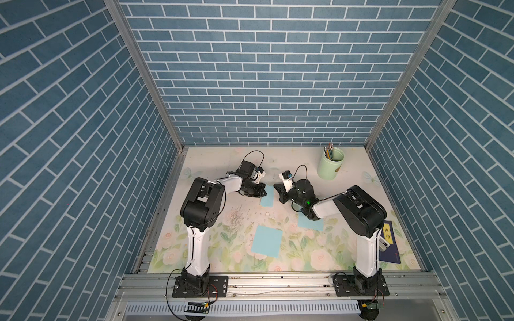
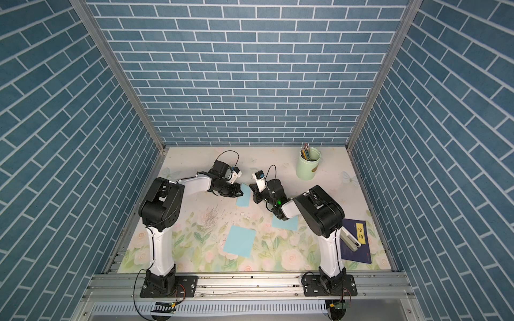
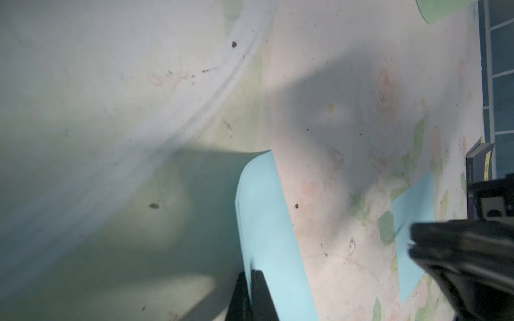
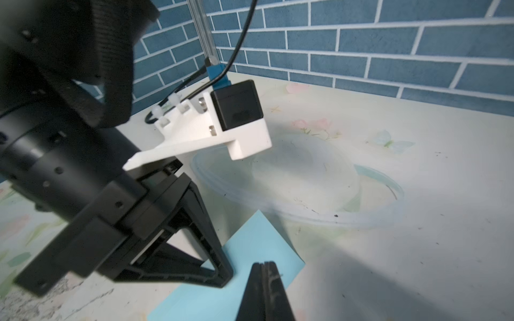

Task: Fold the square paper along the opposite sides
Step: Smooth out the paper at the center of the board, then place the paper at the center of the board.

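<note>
Square paper (image 1: 267,198), light blue, lies on the floral bench (image 1: 222,166) toward the back, between the two arms.

Left end effector (image 3: 250,294): fingers closed on the left edge of the paper. The left wrist view shows the sheet passing between them, and from the pinch it lifts and curls over on one side instead of lying flat.

Right end effector (image 4: 265,291): fingers pressed together with nothing seen between them. It hangs just above that sheet's right-hand part; whether it touches the paper, I cannot tell. In both top views it points toward the left end effector, and the two are close together.

Other items on the bench:
- second blue sheet (image 1: 267,241), flat, near the front centre
- third blue sheet (image 1: 314,223), partly covered by the right arm
- green cup (image 1: 331,166) of pencils, back right
- dark blue book (image 1: 389,253) with a yellow label, front right beside the right arm
</note>
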Controlling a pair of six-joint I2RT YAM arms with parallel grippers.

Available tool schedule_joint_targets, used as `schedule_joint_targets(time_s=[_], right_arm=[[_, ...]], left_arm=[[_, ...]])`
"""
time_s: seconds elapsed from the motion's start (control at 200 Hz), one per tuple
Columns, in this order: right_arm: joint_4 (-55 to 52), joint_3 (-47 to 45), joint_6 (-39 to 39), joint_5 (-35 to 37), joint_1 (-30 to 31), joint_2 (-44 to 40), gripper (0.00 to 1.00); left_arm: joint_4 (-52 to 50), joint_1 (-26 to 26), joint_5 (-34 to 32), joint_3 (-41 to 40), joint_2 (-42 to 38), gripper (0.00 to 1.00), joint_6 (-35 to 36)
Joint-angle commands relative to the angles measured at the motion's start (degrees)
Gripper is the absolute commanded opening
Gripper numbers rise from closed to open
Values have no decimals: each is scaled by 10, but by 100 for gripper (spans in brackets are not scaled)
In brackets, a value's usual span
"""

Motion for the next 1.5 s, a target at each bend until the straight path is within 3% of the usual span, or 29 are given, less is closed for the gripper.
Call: schedule_joint_targets(time_s=[0.0, 0.39, 0.655, 0.865, 1.18, 1.325, 1.495], right_arm=[[-30, 31, 61, -1, 3, 36, 0], [-148, 105, 110, 34, 8, 114, 0], [-185, 112, 123, 61, -9, 111, 0], [-196, 116, 130, 34, -26, 88, 0], [-194, 52, 83, 42, -34, -70, 0], [-194, 14, 76, 43, -37, -101, 0], [-196, -9, 69, 46, -39, -116, 0]], left_arm=[[-33, 7, -68, -29, 34, 0, -18], [-36, 10, -70, -30, 38, 0, -11], [-34, 12, -73, -34, 38, 0, -8], [-29, 14, -68, -26, 36, 0, -14], [-54, 19, -54, 201, 121, 0, -56], [-80, 28, -38, 312, 185, 0, -61], [-99, 28, -33, 371, 235, 0, -59]])
